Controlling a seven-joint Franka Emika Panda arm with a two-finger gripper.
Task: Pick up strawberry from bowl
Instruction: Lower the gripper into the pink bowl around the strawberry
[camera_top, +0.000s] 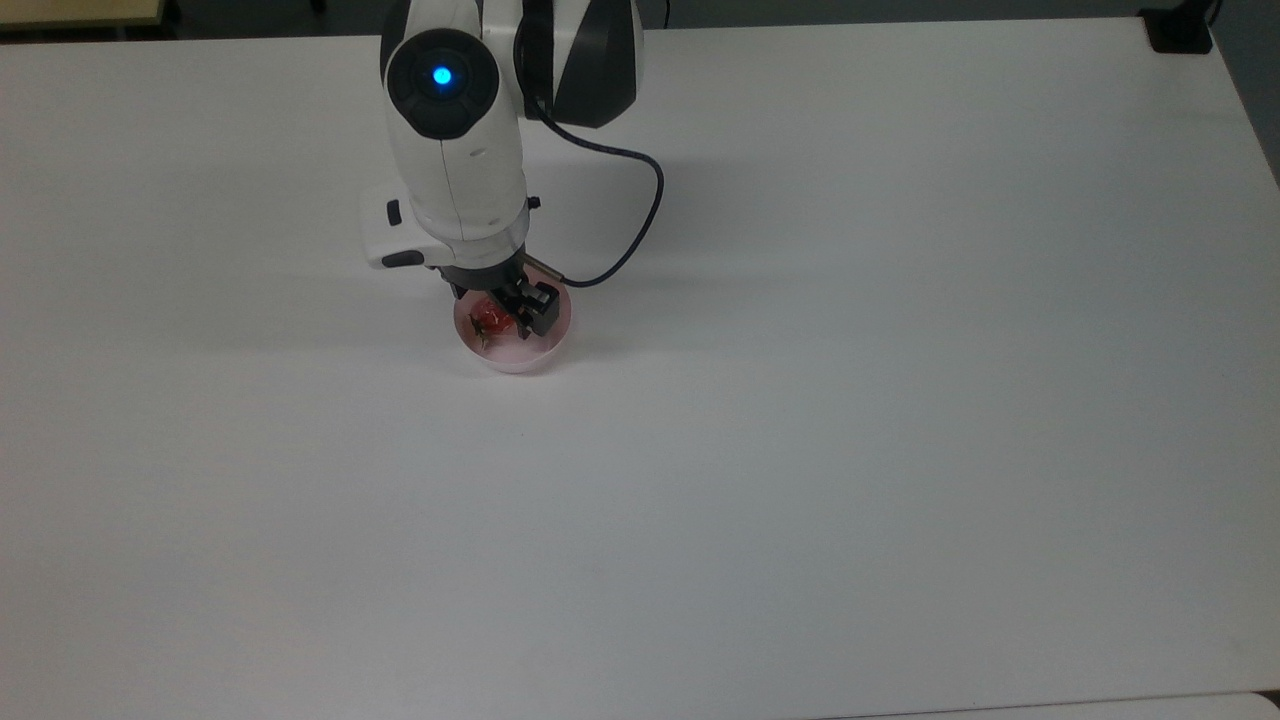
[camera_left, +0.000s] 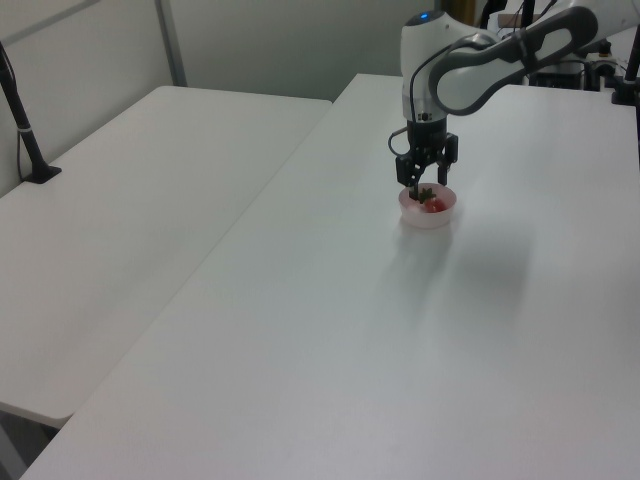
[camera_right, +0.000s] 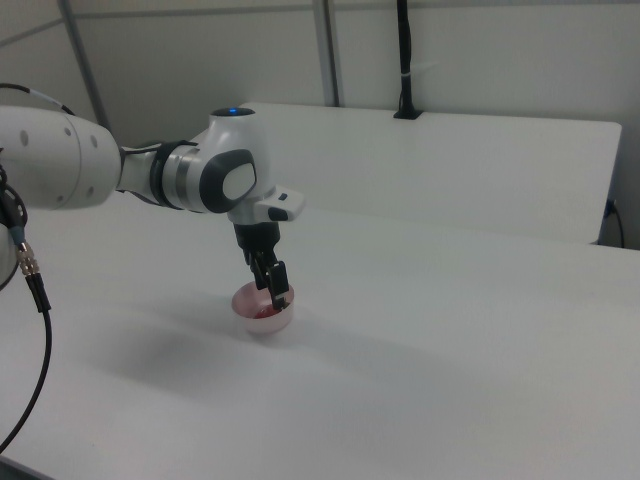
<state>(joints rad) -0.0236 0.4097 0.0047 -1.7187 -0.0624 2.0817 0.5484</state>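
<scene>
A black two-finger hand (camera_top: 505, 312) on a white robot arm (camera_top: 455, 150) reaches down into a small round pale pink bowl (camera_top: 545, 350), upper left of centre in the top view. Its fingers stand apart on either side of a small glossy red strawberry (camera_top: 488, 318) with a dark green stem, which lies inside the bowl; whether they touch the fruit cannot be told. In the left view the hand (camera_left: 421, 187) sits over the bowl (camera_left: 428, 213) in the upper right. The bowl rests on a plain white tabletop (camera_top: 800, 450). A dark cable (camera_top: 640, 220) loops beside the arm
</scene>
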